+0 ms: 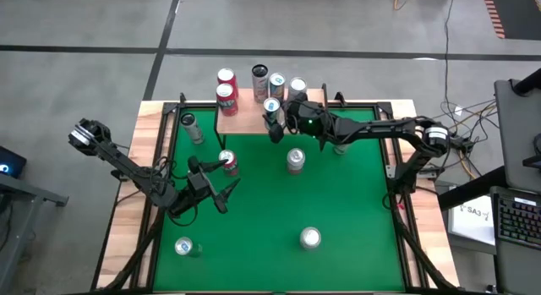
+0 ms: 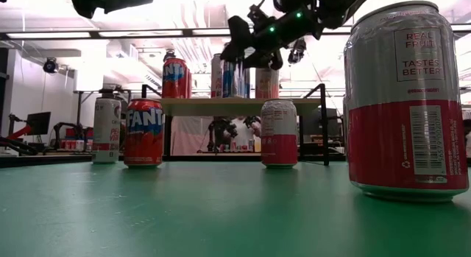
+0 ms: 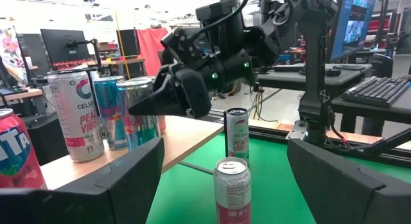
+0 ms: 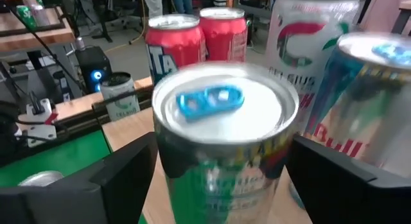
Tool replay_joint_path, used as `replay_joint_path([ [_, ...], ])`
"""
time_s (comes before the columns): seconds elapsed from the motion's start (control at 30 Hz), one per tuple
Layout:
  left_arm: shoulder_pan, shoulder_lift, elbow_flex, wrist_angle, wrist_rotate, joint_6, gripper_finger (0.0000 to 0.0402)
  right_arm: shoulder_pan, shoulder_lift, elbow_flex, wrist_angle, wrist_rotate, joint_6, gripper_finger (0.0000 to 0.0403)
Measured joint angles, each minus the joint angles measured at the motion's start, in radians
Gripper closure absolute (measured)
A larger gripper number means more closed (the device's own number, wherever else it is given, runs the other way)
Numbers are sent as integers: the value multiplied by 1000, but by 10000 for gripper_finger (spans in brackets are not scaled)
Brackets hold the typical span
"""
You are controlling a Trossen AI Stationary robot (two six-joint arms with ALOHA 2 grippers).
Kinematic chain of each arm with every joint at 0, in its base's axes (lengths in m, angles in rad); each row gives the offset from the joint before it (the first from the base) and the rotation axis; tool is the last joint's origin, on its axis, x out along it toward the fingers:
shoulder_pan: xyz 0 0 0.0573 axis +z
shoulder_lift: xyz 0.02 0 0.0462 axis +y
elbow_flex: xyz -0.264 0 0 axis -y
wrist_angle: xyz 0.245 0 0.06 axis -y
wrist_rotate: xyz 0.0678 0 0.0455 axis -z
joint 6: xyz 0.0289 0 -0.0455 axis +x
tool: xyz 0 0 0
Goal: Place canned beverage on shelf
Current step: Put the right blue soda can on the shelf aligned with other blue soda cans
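Silver-topped and blue-tabbed, the can (image 4: 218, 131) you are shelving stands upright between the right gripper's (image 1: 274, 126) two fingers, its long axis vertical and its lid facing up toward the wrist camera. Your right jaws look spread to either side of it, with daylight showing next to the can wall, so I judge the grip is let go rather than holding. The can sits on the shelf (image 1: 245, 122), on the front edge of the bare-wood top, with the other cans packed just behind and beside it: a Red Bull can (image 4: 369, 115), a Celsius can (image 4: 308, 38) and two red cans (image 4: 196, 38). Your coming move turns on this: the can lies straight ahead of the jaws, so back out along the fingers' own line, away from the shelf, without sweeping sideways into its neighbours. Your left gripper (image 1: 218, 189) waits with jaws wide, high over the green tabletop (image 1: 279, 219) near a red can (image 1: 228, 162).
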Motion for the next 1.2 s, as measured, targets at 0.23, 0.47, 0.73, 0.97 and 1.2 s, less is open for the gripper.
replay_joint_path([
  [0.23,0,0,0,0,0,0,87,0,-21,52,-43,1,-29,78],
  [0.47,-1,0,0,0,-1,1,87,4,-65,159,-189,0,-43,87],
  [0.73,-33,-14,0,-10,2,102,97,81,-69,342,-507,-6,-61,138],
  [0.97,-63,-54,0,-28,-12,174,133,144,-43,414,-630,-4,-28,289],
  [1.2,-67,-57,0,-77,-46,201,163,136,13,415,-638,20,40,387],
])
